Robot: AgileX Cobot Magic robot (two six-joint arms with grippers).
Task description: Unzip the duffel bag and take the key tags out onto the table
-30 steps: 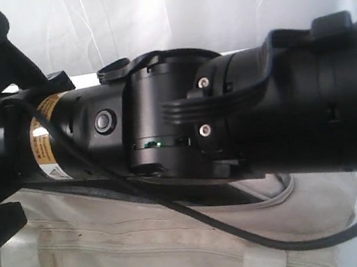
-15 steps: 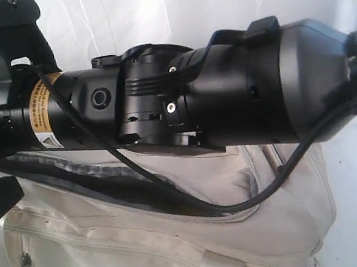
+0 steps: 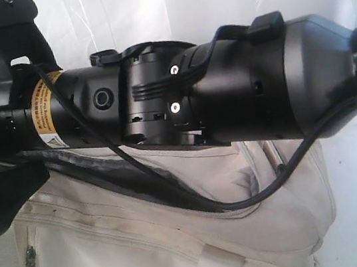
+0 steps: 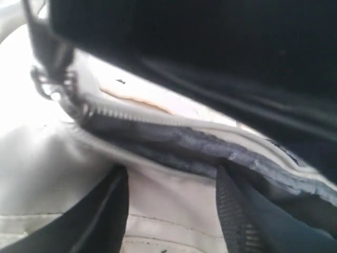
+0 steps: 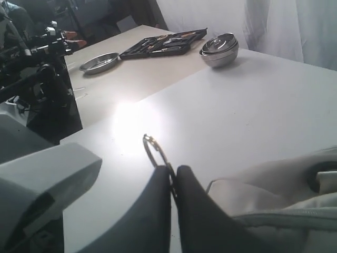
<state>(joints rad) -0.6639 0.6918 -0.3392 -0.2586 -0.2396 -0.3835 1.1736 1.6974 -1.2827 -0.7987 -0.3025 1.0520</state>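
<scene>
Pinching what looks like the thin metal key ring [image 5: 152, 149] tight in the right gripper [image 5: 172, 176], over the white table [image 5: 253, 105], beside the duffel bag [image 5: 274, 205]. Holding the left gripper [image 4: 171, 174] wide at the bag's open zip [image 4: 137, 117].

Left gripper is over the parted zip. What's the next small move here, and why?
Probably ease the open left gripper down into the duffel bag mouth: its fingers sit right at the parted zip, with dark lining showing inside. No key tags are visible, so go slowly. The right gripper is shut on a thin metal ring next to the bag; I would leave that grip alone.
</scene>
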